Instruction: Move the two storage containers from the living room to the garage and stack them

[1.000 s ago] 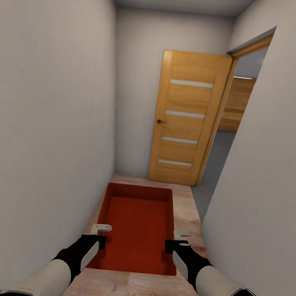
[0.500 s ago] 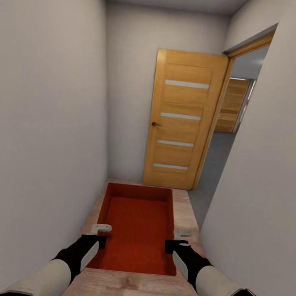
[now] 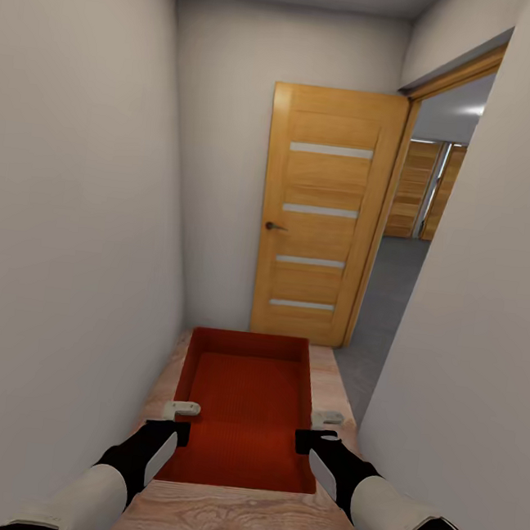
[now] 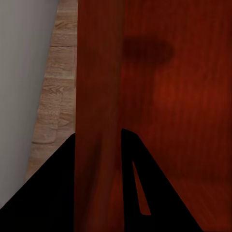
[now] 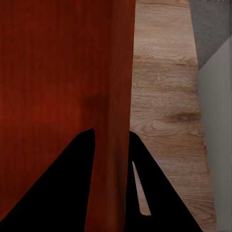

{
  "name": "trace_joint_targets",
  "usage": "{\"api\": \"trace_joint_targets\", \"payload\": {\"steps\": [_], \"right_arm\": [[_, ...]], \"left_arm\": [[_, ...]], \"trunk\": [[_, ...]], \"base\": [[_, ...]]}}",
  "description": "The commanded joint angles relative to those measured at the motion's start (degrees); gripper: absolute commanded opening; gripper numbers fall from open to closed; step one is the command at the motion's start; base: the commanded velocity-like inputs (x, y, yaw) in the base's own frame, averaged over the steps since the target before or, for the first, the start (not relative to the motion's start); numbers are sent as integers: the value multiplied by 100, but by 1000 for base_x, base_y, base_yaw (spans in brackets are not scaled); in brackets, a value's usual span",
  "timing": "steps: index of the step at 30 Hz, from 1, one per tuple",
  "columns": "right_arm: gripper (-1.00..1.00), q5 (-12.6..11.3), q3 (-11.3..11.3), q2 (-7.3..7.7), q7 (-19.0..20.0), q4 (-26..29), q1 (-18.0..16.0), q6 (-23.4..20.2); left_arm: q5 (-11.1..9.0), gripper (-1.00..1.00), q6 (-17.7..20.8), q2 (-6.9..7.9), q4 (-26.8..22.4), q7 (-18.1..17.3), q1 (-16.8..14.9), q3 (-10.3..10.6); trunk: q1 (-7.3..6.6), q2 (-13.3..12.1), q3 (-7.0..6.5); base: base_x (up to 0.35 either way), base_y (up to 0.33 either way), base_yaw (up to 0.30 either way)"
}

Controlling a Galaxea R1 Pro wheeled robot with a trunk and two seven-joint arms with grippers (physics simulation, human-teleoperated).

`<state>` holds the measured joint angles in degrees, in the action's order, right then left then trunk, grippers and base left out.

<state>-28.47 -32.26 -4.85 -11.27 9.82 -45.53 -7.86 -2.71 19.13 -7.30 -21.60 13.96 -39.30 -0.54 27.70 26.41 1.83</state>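
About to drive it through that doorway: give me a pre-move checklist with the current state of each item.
1. Left pincer clamped on the red-orange open-top plastic bin, wall between its fingers: ok.
2. Right pincer clamped on the opposite wall: ok.
3. Bin level: ok.
4. Honey-wood door with frosted strips swung open: ok.
5. Side clearance to the white-grey wall at the doorway: cannot tell.
6. Second bin's whereabouts: cannot tell.

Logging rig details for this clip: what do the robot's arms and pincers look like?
Both arms have off-white forearm shells tapering into matte black wrist sections. The left pincer and right pincer pair a black finger with a small off-white one. In the wrist views, the fingers appear as plain black wedges.
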Motion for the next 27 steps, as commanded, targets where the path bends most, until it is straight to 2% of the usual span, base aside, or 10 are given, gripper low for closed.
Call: {"api": "trace_joint_targets", "payload": {"steps": [1,27], "right_arm": [[-100,34,-17,43,-33,29,-9,146],[-100,34,-17,37,-33,29,-9,146]], "left_arm": [[-107,-100,30,167,6,43,2,27],[-105,-100,30,167,6,41,2,27]], "trunk": [[6,12,13],[6,12,13]], "base": [[321,0,-144],[321,0,-29]]}}
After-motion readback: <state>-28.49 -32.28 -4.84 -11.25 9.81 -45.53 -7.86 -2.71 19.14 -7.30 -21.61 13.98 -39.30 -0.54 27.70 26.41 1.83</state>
